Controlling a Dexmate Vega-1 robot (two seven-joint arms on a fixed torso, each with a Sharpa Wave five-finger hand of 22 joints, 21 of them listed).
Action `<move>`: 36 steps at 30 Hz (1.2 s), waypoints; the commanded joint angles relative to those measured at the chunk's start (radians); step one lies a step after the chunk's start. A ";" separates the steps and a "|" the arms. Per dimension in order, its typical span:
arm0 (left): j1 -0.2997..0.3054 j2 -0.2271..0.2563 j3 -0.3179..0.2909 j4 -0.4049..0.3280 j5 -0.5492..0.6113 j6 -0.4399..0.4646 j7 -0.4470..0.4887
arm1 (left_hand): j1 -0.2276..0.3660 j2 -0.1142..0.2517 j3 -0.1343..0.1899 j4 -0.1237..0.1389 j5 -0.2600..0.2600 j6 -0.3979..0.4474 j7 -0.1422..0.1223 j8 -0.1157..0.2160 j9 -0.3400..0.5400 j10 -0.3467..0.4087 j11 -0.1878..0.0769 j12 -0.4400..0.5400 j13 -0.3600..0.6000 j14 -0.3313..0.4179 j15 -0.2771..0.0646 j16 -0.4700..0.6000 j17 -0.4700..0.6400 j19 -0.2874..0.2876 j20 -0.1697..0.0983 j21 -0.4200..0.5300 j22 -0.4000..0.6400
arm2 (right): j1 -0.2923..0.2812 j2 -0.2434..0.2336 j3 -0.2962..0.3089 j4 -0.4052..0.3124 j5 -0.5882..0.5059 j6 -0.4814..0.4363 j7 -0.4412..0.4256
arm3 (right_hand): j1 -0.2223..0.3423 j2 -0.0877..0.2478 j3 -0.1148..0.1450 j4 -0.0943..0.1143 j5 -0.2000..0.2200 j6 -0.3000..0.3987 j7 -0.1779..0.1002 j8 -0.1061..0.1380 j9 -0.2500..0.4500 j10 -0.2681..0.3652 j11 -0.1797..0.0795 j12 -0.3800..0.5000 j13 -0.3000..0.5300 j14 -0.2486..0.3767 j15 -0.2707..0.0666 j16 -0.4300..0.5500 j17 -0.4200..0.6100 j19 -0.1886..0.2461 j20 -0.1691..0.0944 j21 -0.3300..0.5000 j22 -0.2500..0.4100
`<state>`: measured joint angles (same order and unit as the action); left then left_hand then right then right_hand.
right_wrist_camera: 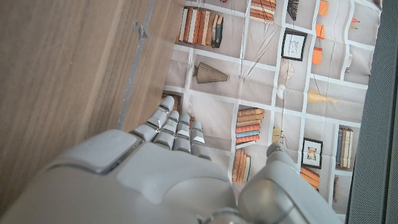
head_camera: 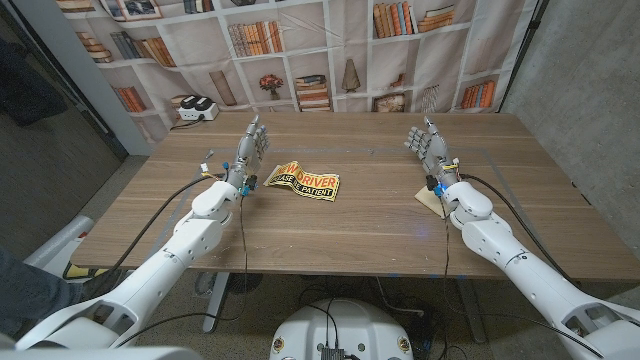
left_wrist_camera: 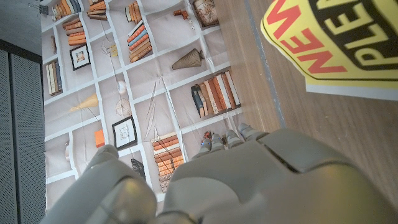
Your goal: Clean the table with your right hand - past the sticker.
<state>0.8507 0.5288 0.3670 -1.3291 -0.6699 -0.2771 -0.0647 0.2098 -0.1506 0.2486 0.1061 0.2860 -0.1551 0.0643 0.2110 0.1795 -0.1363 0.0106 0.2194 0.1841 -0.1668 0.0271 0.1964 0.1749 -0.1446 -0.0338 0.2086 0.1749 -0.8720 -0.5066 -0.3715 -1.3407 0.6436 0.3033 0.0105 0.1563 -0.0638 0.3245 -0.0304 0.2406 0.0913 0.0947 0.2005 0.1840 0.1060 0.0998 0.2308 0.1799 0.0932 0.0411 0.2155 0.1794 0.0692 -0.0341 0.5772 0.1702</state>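
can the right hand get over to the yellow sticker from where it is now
Probably yes. The right hand stands open, holding nothing, and only bare table lies between it and the sticker; the left hand stands beyond the sticker.

A printed bookshelf backdrop hung behind the wooden surface. A white device with two black knobs sat at the surface's far left corner. A small tan piece lay on the surface's right side.

We see our left hand over the table, the yellow sticker at four o'clock from it
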 commanded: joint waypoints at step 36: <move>0.044 0.049 0.001 -0.142 0.033 0.052 0.063 | 0.061 0.041 0.004 -0.024 0.026 0.103 0.005 0.022 0.005 0.084 0.013 0.014 0.001 0.076 0.002 0.009 0.004 0.043 0.002 0.006 0.004 | -0.245 -0.122 0.102 -0.205 -0.104 0.160 -0.098 | 0.046 0.009 0.007 -0.030 -0.006 0.086 -0.027 0.021 0.004 0.097 -0.016 0.026 0.004 0.077 -0.027 0.005 0.003 0.083 -0.034 -0.014 0.004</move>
<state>0.8804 0.5641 0.3691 -1.4354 -0.6473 -0.2452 -0.0228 0.2568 -0.1139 0.2487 0.0866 0.3092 -0.0620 0.0677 0.2259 0.1792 -0.0612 0.0252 0.2273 0.1813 -0.1018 0.0305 0.2013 0.1746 -0.1072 -0.0354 0.2086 0.1746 -1.0532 -0.5894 -0.2956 -1.4956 0.6099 0.4201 -0.0419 0.1880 -0.0585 0.3285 -0.0545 0.2360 0.1646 0.0716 0.2112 0.1838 0.1880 0.0853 0.2518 0.1797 0.1602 0.0204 0.2155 0.1791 0.1406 -0.0377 0.5653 0.1700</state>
